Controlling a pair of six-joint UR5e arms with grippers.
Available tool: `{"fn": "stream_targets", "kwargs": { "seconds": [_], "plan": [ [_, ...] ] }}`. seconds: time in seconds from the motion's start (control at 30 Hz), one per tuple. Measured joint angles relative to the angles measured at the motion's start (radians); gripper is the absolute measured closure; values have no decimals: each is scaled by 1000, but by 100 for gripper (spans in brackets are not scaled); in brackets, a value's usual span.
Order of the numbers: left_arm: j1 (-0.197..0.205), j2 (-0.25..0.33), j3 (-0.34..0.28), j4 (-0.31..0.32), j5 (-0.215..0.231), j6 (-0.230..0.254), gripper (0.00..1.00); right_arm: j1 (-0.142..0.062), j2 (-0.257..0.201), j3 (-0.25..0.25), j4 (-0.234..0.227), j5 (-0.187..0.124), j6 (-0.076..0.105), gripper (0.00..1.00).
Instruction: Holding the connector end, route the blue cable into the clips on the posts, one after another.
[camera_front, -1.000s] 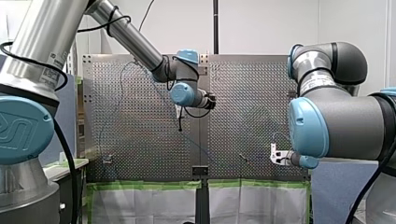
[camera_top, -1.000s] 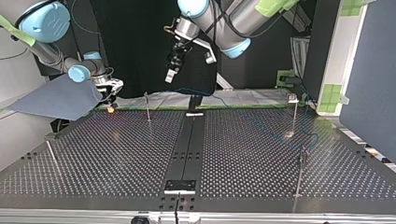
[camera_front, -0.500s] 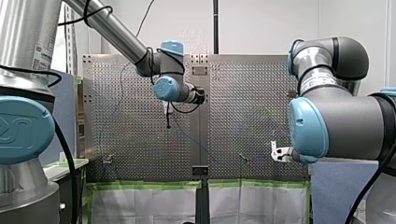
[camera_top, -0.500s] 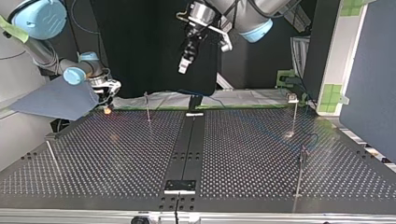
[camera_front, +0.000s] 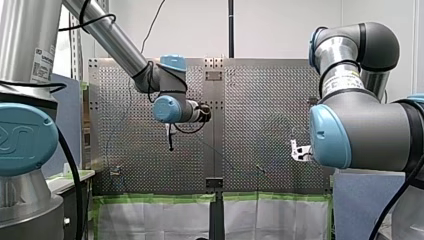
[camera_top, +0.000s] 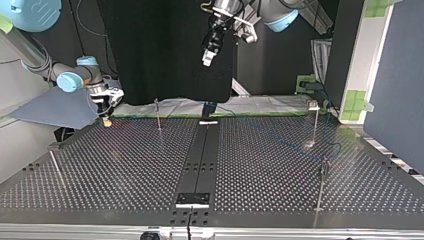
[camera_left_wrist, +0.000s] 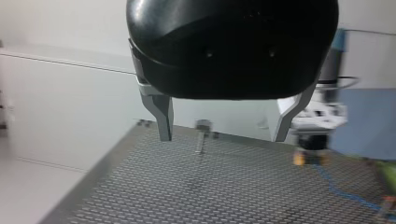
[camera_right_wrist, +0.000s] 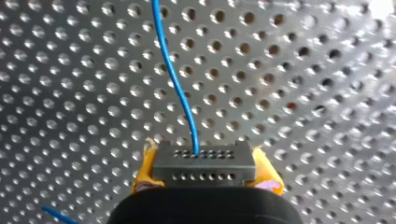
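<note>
right gripper (camera_right_wrist: 205, 171): yellow-padded fingers (camera_right_wrist: 145, 170) clamped on the dark connector (camera_right_wrist: 204, 161), one pad on each side. blue cable (camera_right_wrist: 173, 79) exits the connector's front face and runs straight ahead of the fingers, over the perforated counter (camera_right_wrist: 303, 93). left gripper (camera_left_wrist: 225, 129): metal fingers (camera_left_wrist: 163, 119) spread wide, nothing between them, well above the counter. A post (camera_left_wrist: 201, 136) stands ahead, seen in the gap between those fingers. The right gripper sits just outside one fingertip, cable trailing from it.

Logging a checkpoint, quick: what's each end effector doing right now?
Left end effector: open, holding nothing.
Right end effector: closed on the connector.
</note>
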Motion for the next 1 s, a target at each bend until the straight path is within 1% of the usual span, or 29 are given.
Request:
{"fn": "stream_targets", "kwargs": {
  "seconds": [0.13, 0.3, 0.4, 0.53, 0.63, 0.7, 0.83, 0.9, 1.0],
  "plan": [
    [-5, -40, -40, 31, 2, -11, 0, -5, -34, 23, -3, 2, 0, 100],
    [-5, -79, -88, 66, -2, -44, 0, -14, -81, 55, -10, 3, 1, 100],
    [-1, -85, -116, 84, -3, -56, 0, -18, -108, 73, -13, 4, 2, 100],
    [3, -87, -157, 92, -4, -60, 0, -18, -139, 103, -21, 8, 3, 100],
    [9, -87, -173, 105, -19, -49, 0, -15, -154, 122, -30, 21, 5, 100],
    [16, -87, -177, 119, -38, -31, 0, -13, -157, 128, -30, 27, 4, 100],
    [30, -87, -179, 152, -77, 7, 0, -2, -159, 138, -30, 30, -4, 100],
    [38, -88, -179, 166, -94, 18, 0, 2, -159, 145, -32, 32, -7, 100],
    [48, -87, -179, 176, -90, 21, 0, 7, -159, 150, -35, 33, -8, 100]
  ]
}}
